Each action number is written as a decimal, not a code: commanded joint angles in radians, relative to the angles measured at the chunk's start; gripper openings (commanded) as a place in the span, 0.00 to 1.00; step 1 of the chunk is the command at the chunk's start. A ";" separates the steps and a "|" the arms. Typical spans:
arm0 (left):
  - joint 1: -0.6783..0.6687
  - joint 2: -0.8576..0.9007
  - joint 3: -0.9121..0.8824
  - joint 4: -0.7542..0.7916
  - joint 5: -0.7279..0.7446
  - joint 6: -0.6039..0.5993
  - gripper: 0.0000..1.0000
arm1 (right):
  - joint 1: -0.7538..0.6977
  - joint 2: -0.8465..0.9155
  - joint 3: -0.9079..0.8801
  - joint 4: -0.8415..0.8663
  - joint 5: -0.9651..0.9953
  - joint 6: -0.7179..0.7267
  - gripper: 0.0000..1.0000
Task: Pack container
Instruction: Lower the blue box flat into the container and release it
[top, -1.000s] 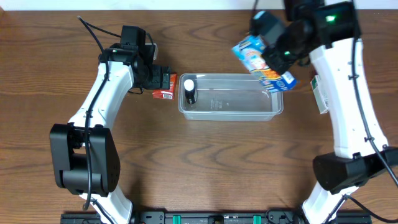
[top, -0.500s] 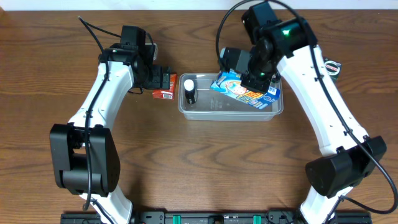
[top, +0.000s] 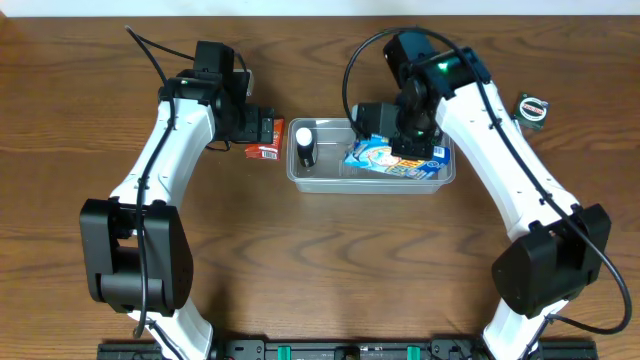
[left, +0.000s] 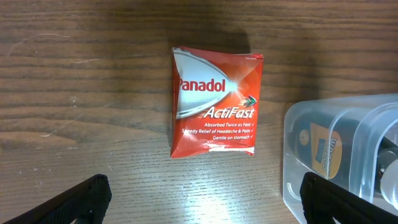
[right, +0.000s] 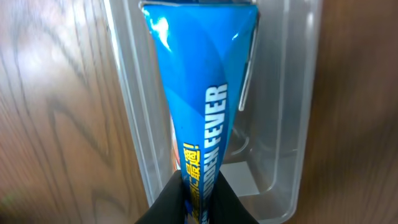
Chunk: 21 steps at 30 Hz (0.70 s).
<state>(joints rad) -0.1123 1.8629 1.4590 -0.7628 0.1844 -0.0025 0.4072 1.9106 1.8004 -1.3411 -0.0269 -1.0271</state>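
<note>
The clear plastic container (top: 440, 178) lies in the middle of the table and also shows in the right wrist view (right: 292, 93) and the left wrist view (left: 298, 155). A small dark bottle with a white cap (top: 304, 145) stands in its left end. My right gripper (right: 198, 193) is shut on a blue fever-patch packet (right: 199, 81) and holds it inside the container (top: 385, 158). My left gripper (left: 202, 202) is open above the table, just short of a red Panadol ActiFast box (left: 214, 102), which lies left of the container (top: 263, 151).
A small dark square box with a round label (top: 532, 108) lies on the table at the far right. The wooden table (top: 330, 260) stretches toward the near edge.
My right gripper has carried the blue packet from above the container's right end leftward and down into the container. The left arm has not moved.
</note>
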 joint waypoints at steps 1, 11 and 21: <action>0.002 0.010 -0.002 -0.006 0.006 0.006 0.98 | -0.009 -0.008 -0.018 0.004 0.060 -0.039 0.12; 0.002 0.010 -0.002 -0.006 0.006 0.006 0.98 | -0.009 -0.008 -0.039 0.003 0.075 -0.051 0.13; 0.002 0.010 -0.002 -0.006 0.006 0.006 0.98 | -0.010 -0.008 -0.132 0.036 0.099 -0.051 0.15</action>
<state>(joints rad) -0.1123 1.8629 1.4590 -0.7628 0.1844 -0.0025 0.4072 1.9106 1.6867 -1.3106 0.0471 -1.0641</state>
